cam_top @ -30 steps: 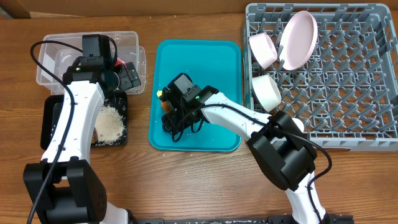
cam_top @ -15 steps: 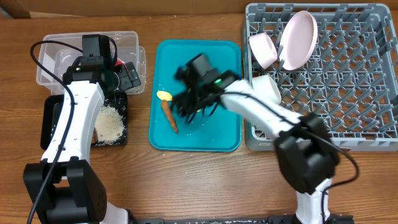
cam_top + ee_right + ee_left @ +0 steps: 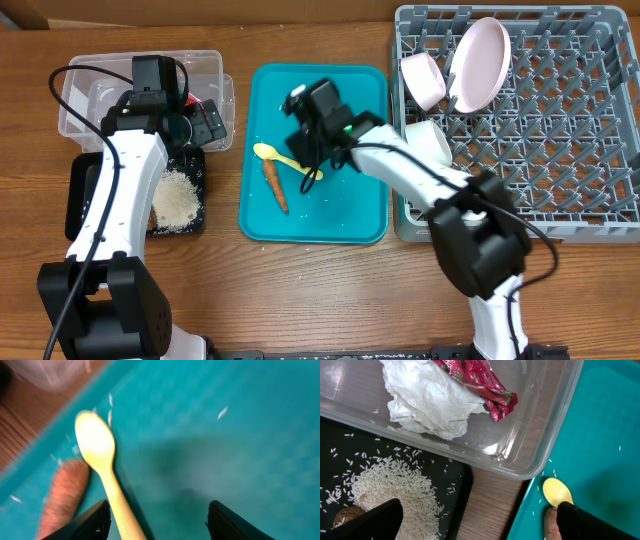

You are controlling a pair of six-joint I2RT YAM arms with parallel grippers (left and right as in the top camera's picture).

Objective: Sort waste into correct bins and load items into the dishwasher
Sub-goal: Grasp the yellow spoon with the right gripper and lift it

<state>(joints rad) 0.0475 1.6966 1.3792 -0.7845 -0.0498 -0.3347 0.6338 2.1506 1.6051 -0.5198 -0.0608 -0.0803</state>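
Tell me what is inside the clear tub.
The clear tub holds a crumpled white napkin and a red wrapper partly over it. Anything beneath the napkin is hidden.

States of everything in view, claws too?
Left claw: open, empty.
Right claw: open, over spoon handle.
Spoon: on teal tray, by carrot.
Carrot: on teal tray.
Napkin: in tub.
Wrapper: in tub, touching napkin.
Rice: piled in black tray.
Lump: in black tray.
Plate: on edge in rack.
Far bowl: tipped, in rack.
Near bowl: tipped, in rack.
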